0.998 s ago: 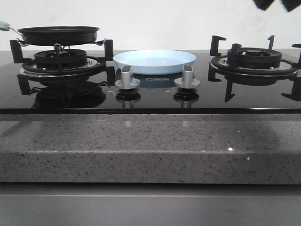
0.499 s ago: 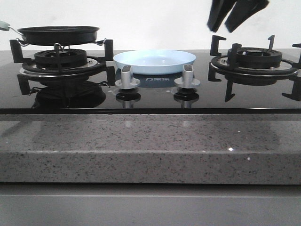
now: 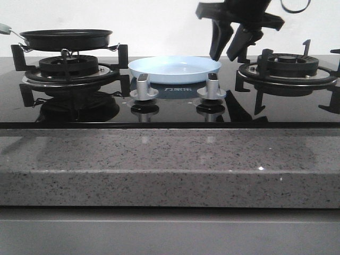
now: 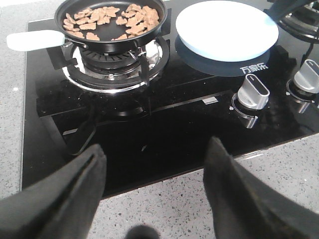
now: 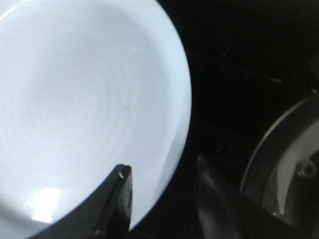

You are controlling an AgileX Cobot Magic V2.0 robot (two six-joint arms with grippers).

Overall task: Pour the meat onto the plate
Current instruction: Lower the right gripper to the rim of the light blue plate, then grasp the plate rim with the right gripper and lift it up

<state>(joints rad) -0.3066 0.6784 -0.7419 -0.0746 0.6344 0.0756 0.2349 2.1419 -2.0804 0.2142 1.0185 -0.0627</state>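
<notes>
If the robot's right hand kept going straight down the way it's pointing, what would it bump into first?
Most likely the right-hand rim of the pale-blue plate. The right hand is open and points down; its wrist view shows one finger over the rim and the other over the black glass cooktop beside it. Depth is hard to judge.

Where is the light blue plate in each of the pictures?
Front view: the plate sits mid-picture between the two burners, behind the knobs.
Left wrist view: upper right, beside the frying pan.
Right wrist view: fills the left side.
Shared landmark: the right burner, at the plate's side in every view.
</notes>
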